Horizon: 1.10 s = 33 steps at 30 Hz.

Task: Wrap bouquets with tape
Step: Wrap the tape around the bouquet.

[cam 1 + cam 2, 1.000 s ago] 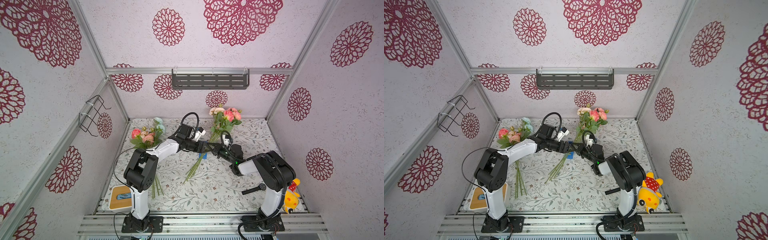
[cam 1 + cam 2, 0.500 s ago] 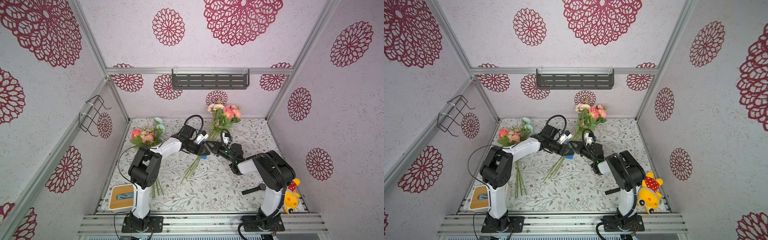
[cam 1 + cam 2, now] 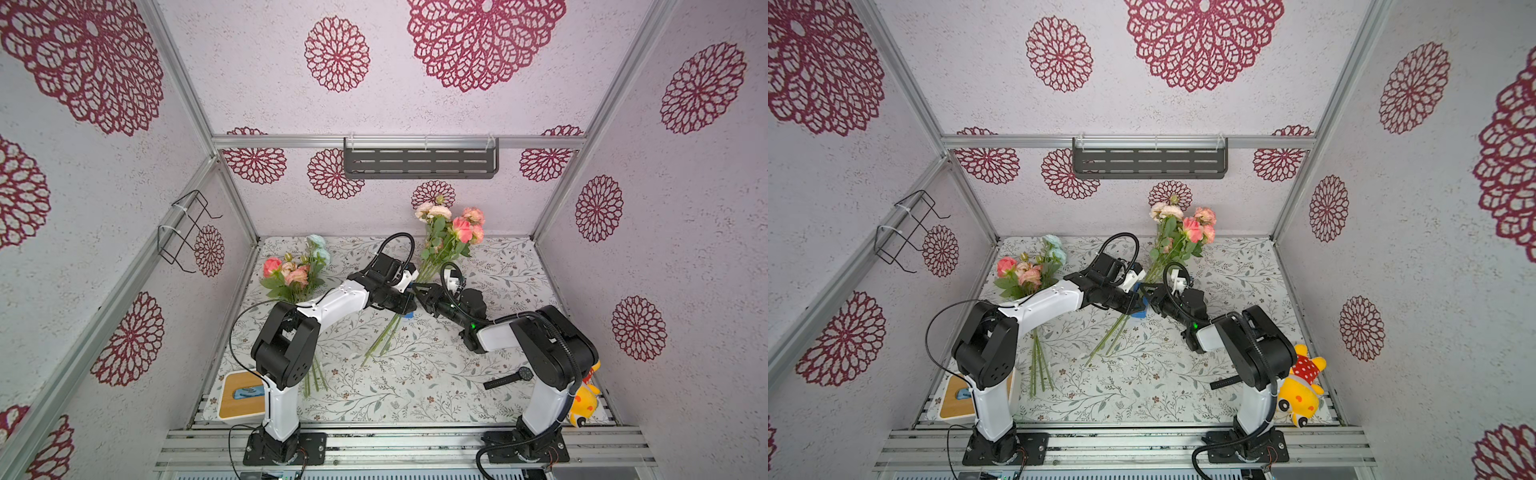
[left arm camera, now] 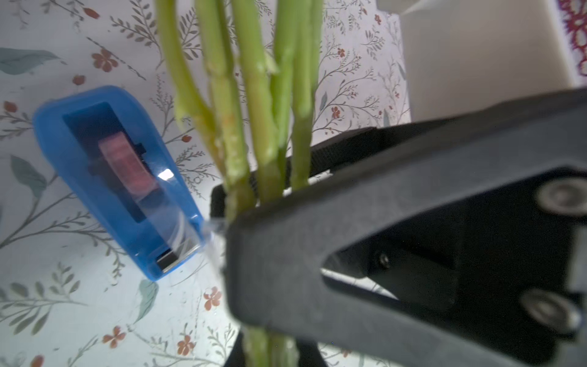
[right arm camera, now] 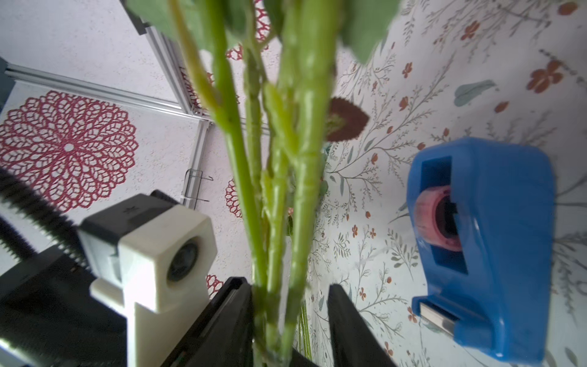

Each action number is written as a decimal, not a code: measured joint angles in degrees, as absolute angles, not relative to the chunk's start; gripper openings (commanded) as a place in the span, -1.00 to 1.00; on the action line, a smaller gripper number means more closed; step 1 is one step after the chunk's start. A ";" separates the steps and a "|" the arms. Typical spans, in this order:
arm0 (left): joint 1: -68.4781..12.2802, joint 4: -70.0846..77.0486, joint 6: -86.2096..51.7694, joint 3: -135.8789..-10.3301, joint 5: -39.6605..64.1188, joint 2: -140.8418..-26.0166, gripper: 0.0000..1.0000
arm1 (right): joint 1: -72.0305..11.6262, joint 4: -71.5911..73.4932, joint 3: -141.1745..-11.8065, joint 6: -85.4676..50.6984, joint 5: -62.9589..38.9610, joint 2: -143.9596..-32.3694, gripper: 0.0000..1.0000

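Overhead, in both top views, the tape dispenser [image 3: 1139,313] is nearly all hidden. Only a blue sliver shows under the left gripper [image 3: 409,306], which meets the right gripper [image 3: 417,289] just beside it. The held bouquet [image 3: 446,245] rises from that spot, with its blooms leaning toward the back wall [image 3: 332,216] beyond the dispenser. Its stem ends trail on the floral mat [image 3: 415,399] on the dispenser's near side. The second bouquet [image 3: 297,272] lies well left of the dispenser, its stems partly covered by the left arm [image 3: 332,301]. That arm also covers part of a wood-topped box [image 3: 239,395]. A black wristwatch [image 3: 509,377] and a yellow plush toy [image 3: 584,401] sit well to the dispenser's right. The toy is at the mat's edge, half behind the right arm [image 3: 548,345]. Open mat runs from the dispenser to the front rail [image 3: 415,436]. Count: two bouquets, two arms, one dispenser, one watch, one toy.

From the left wrist, the dispenser [image 4: 120,178] lies just beside the stems [image 4: 254,95]. There are perhaps five of them, blurred and cut off at both ends. The left gripper [image 4: 251,198] is clamped on them, and a clear strip [image 4: 212,229] bridges the cutter and the stems.

From the right wrist, the dispenser [image 5: 495,254] shows whole, while the blooms are out of frame. The right gripper [image 5: 286,305] straddles the stems with its fingers [image 5: 346,314] parted, one standing clear of them.
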<state>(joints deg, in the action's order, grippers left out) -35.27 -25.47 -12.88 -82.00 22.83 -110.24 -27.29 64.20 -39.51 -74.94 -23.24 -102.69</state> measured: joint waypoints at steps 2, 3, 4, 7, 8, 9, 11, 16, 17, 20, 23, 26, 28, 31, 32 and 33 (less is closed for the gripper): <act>-36.18 -25.76 -11.51 -82.00 19.05 -109.93 -1.00 | -27.79 58.65 -40.95 -74.28 -22.02 -100.88 -0.13; -36.56 -26.06 -10.94 -82.06 17.41 -109.89 -1.00 | -28.08 56.51 -41.67 -73.91 -21.37 -100.14 -0.12; -37.12 -26.68 -10.48 -82.30 15.51 -109.89 -1.00 | -28.38 54.50 -42.52 -73.36 -20.73 -99.42 -0.13; -38.35 -26.63 -10.33 -82.43 12.14 -109.71 -1.00 | -29.23 50.17 -44.38 -72.90 -18.96 -98.50 -0.17; -38.54 -26.46 -10.35 -82.41 11.46 -109.60 -1.00 | -29.45 49.82 -44.45 -73.03 -18.33 -98.52 -0.23; -38.76 -26.26 -10.35 -82.41 10.74 -109.51 -1.00 | -29.58 49.56 -44.42 -73.12 -17.96 -98.67 -0.31; -39.33 -25.93 -10.41 -82.41 9.02 -109.40 -1.00 | -29.74 49.52 -44.53 -73.78 -17.72 -99.35 -0.40; -40.97 -26.35 -10.33 -82.41 4.58 -109.36 -1.00 | -29.98 51.83 -45.67 -75.53 -18.06 -101.82 -0.93; -40.99 -26.41 -10.33 -82.41 4.19 -109.36 -1.00 | -29.98 52.38 -45.65 -75.72 -18.04 -102.00 -1.00; -40.93 -25.93 -10.37 -81.95 4.47 -109.10 -0.47 | -29.95 53.76 -45.39 -75.20 -18.20 -102.28 -1.00; -39.53 -23.97 -12.36 -80.95 10.44 -107.98 -0.27 | -29.58 56.58 -43.33 -74.98 -18.72 -102.83 -1.00; -36.03 -21.08 -16.10 -79.79 20.51 -106.74 -0.12 | -28.27 61.19 -41.52 -75.11 -19.99 -104.79 -1.00; -33.56 -19.11 -17.91 -79.75 27.53 -106.94 -0.09 | -27.77 64.20 -41.39 -75.55 -20.40 -106.67 -1.00; -30.76 -17.41 -19.05 -81.41 36.49 -108.47 -0.06 | -28.08 68.01 -41.41 -75.77 -22.15 -109.21 -1.00; -30.41 -17.26 -19.16 -82.30 39.35 -109.40 -0.05 | -28.25 68.86 -41.54 -75.75 -22.92 -109.78 -1.00; -30.33 -17.10 -19.16 -82.83 41.36 -110.17 -0.05 | -28.36 69.30 -41.76 -75.66 -23.62 -110.06 -1.00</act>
<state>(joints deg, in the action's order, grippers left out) -30.33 -17.10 -19.16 -82.83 41.36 -110.17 -28.36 69.30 -41.76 -75.66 -23.62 -110.06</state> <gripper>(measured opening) 0.470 0.118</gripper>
